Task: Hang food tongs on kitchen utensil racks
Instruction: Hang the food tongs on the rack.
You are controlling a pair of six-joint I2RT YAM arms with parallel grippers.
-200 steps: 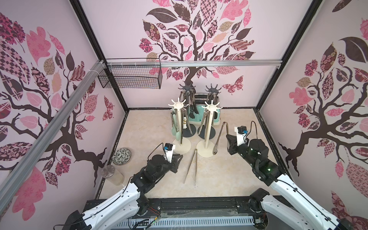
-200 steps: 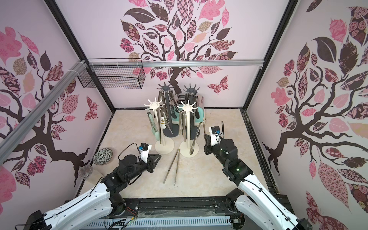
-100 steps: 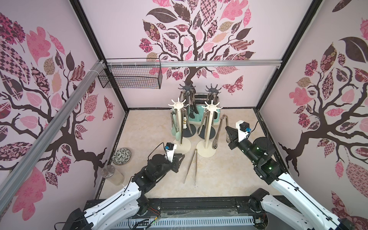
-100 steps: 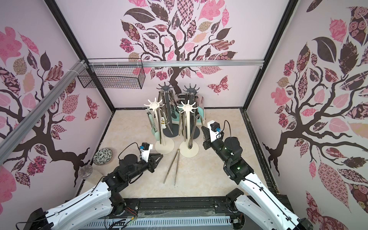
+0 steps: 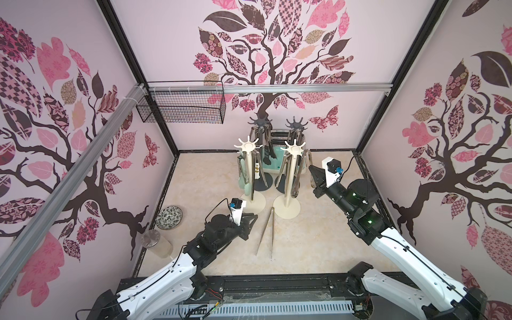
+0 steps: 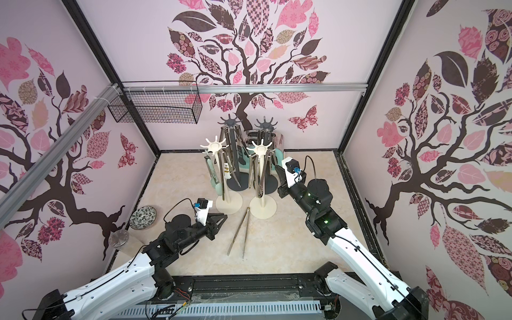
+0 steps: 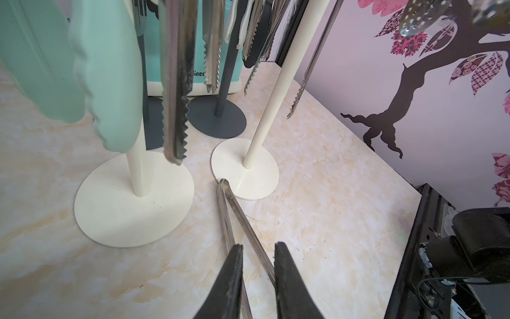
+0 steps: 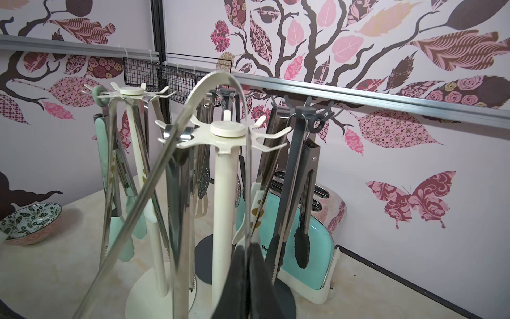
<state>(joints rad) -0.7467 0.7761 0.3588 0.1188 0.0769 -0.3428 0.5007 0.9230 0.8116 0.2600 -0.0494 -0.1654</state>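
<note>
Four kitchen utensil racks stand at the back, hung with several food tongs: two cream ones [image 5: 247, 144] [image 5: 294, 148] in front and two dark grey ones [image 5: 260, 122] [image 5: 296, 123] behind. My right gripper [image 8: 246, 248] is shut on one arm of bare steel tongs [image 8: 218, 74]. Their bend rises above the crown of the nearer cream rack [image 8: 227, 129]. Another pair of steel tongs [image 5: 267, 232] lies on the table, its closed end touching that rack's base [image 7: 245, 168]. My left gripper [image 7: 258, 245] hovers over those tongs, narrowly open and holding nothing.
A mint toaster [image 5: 273, 163] sits behind the racks. A black wire basket [image 5: 182, 109] hangs on the back-left rail. A patterned bowl [image 5: 169, 217] and a glass [image 5: 155, 243] stand by the left wall. Walls close in on three sides.
My right gripper has risen and moved back-left toward the right-hand cream rack, carrying its tongs. The left arm has barely moved.
</note>
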